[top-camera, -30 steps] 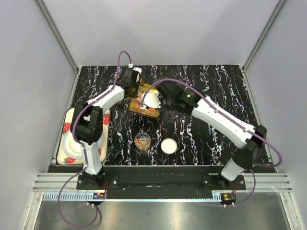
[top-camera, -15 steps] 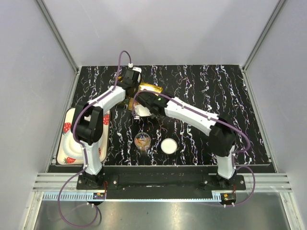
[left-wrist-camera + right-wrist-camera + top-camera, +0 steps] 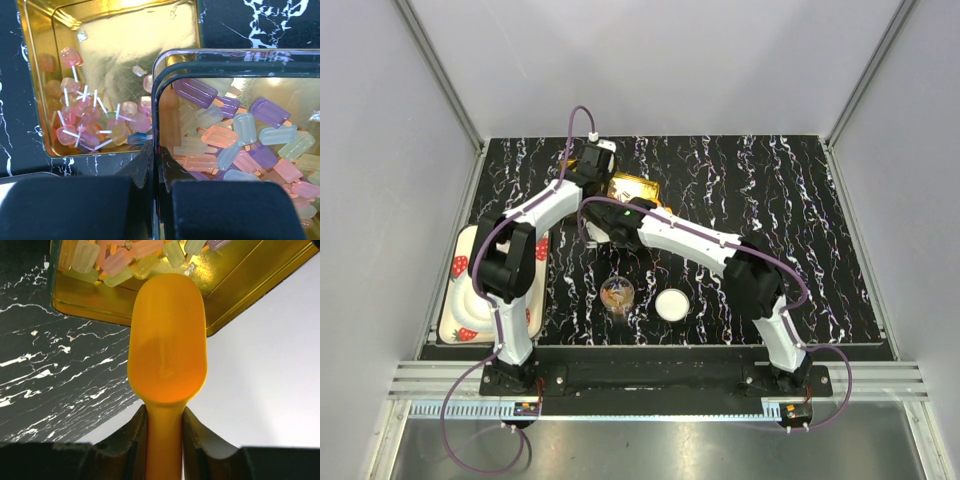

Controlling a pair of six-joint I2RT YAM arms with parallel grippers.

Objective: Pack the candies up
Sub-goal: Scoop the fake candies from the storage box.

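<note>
Two square gold tins hold the candies. In the left wrist view the far tin (image 3: 150,40) has small lollipop-shaped candies (image 3: 95,120). The near tin (image 3: 165,65) is full of pastel popsicle-shaped candies (image 3: 235,135). My left gripper (image 3: 159,150) is shut on that near tin's rim, at the back of the table (image 3: 605,185). My right gripper (image 3: 165,415) is shut on the handle of an orange scoop (image 3: 167,345). The scoop's bowl is empty and its tip is over a gold tin (image 3: 240,290) with candies (image 3: 125,260). From above, the right gripper (image 3: 600,225) sits near-left of the tins (image 3: 632,187).
A small round jar with candies (image 3: 617,292) and a white lid (image 3: 671,304) stand on the black marbled table (image 3: 770,200) in front of the arms. A strawberry-patterned dish (image 3: 460,300) lies at the left edge. A white wall stands beyond the table.
The right arm has swung left across the table, from over the tins to their near-left side, carrying the scoop. The left arm has stayed on the tin.
</note>
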